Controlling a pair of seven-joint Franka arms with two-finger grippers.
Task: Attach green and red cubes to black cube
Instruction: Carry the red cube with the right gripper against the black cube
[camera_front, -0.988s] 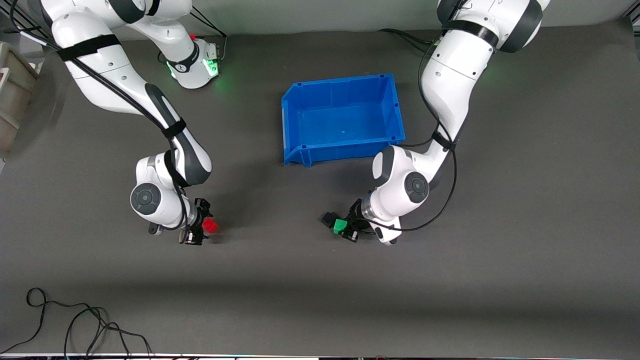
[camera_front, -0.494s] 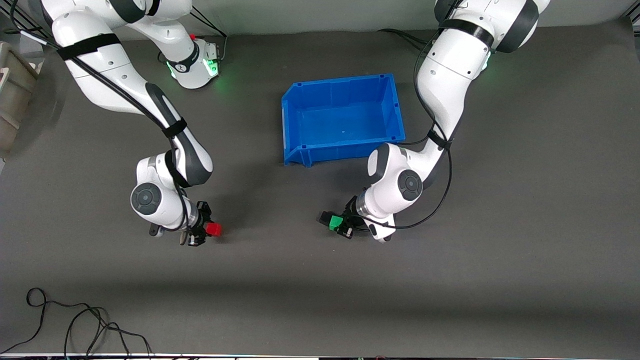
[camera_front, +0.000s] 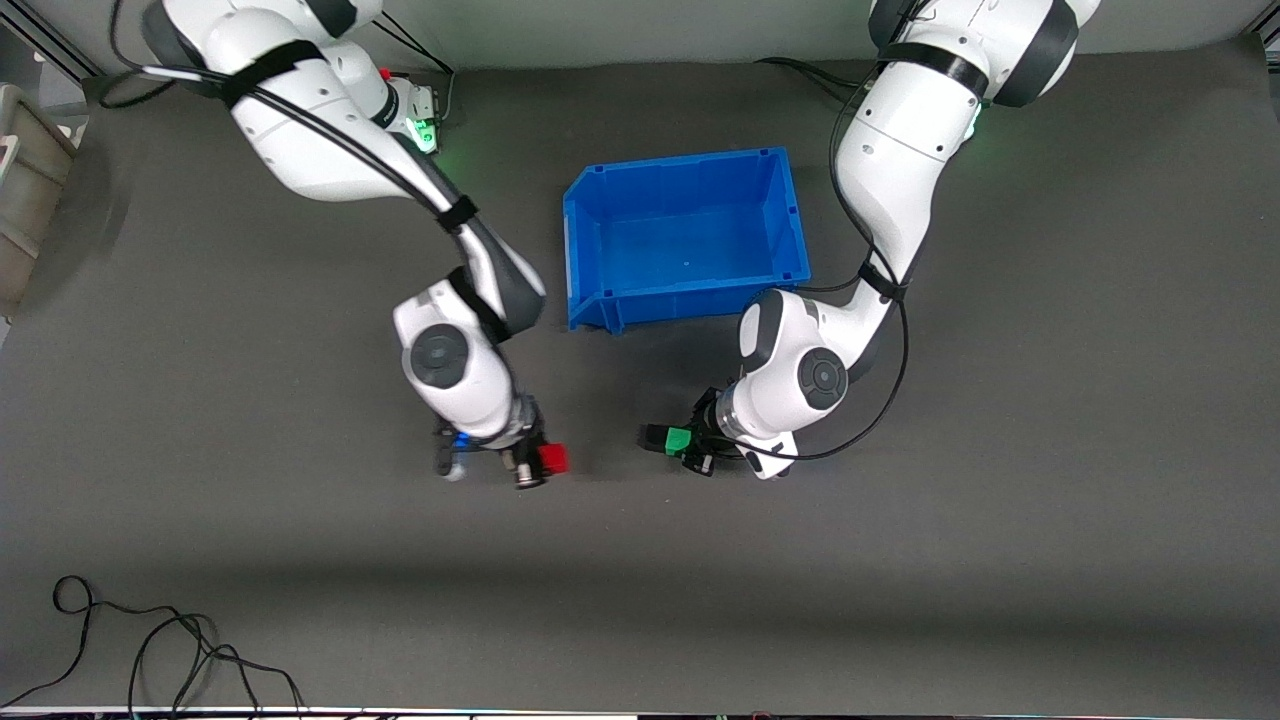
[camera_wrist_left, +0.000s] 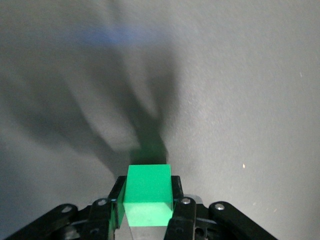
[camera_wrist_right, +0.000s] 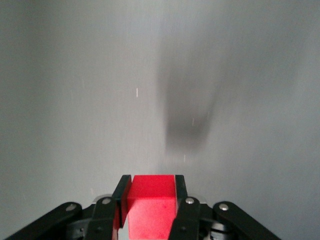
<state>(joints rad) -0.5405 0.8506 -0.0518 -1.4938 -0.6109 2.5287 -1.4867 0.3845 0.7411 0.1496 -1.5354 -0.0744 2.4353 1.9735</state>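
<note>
My left gripper (camera_front: 686, 443) is shut on the green cube (camera_front: 678, 440), low over the mat and nearer the front camera than the blue bin. The black cube (camera_front: 653, 436) touches the green cube's face on the side toward the right arm's end. My right gripper (camera_front: 546, 461) is shut on the red cube (camera_front: 553, 458), a short gap from the black cube, toward the right arm's end. In the left wrist view the green cube (camera_wrist_left: 147, 191) sits between the fingers (camera_wrist_left: 175, 186), with the black cube in dark shadow ahead of it. In the right wrist view the red cube (camera_wrist_right: 150, 200) sits between the fingers (camera_wrist_right: 121, 190).
An empty blue bin (camera_front: 690, 160) stands at the table's middle, close to the left arm's elbow. A beige box (camera_front: 25, 190) sits at the right arm's end of the table. A loose black cable (camera_front: 150, 640) lies near the front edge.
My right arm has swung a long way toward the left arm's end with the red cube, closing most of the gap to the black cube. My left gripper has barely shifted.
</note>
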